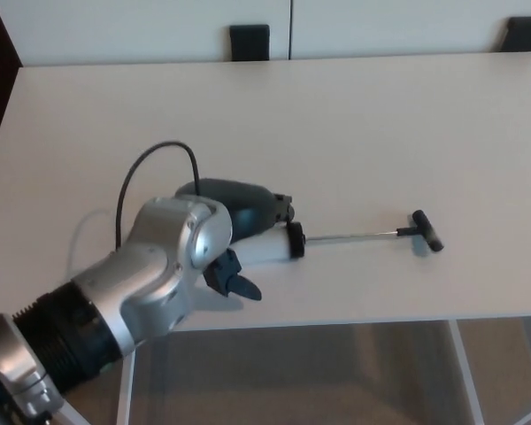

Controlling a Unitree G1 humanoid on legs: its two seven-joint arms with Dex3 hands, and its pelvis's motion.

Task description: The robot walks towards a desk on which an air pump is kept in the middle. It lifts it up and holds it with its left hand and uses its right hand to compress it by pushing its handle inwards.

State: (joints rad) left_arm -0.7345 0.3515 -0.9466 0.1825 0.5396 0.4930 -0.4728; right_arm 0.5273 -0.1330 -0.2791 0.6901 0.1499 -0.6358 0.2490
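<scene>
The robot's black left hand (234, 212) is open at the white cylindrical body of the air pump (270, 243), near the front edge of the pale white desk (354, 133). The pump's thin metal rod runs rightward to its black T-shaped handle (427, 230), fully extended.

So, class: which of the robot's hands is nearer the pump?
Left. The left hand is open at the pump body on the desk. The right hand is not in view.
</scene>
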